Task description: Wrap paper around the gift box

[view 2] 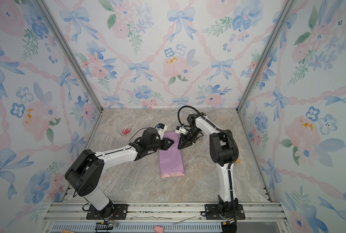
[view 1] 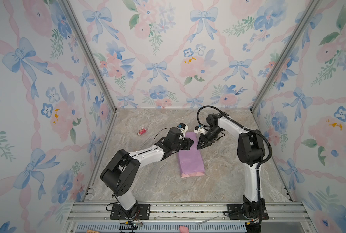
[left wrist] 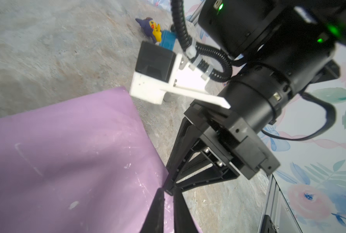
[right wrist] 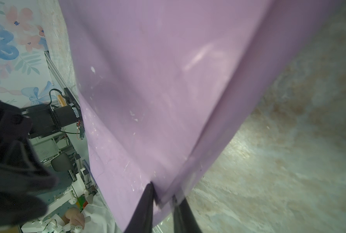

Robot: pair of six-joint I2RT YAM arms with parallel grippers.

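Tearing looks likeliest: right jaws pinch the paper [view 1: 190,161], so pulling unevenly could rip it.

**Lilac paper pinched at a raised fold**
The paper [right wrist: 168,80], lilac face showing and flecked with white, is seen filling most of the view. A ridge of it is clamped between the narrowly set fingers of the right gripper [right wrist: 163,191]. Bare marbled table [right wrist: 289,141] is seen beside it.
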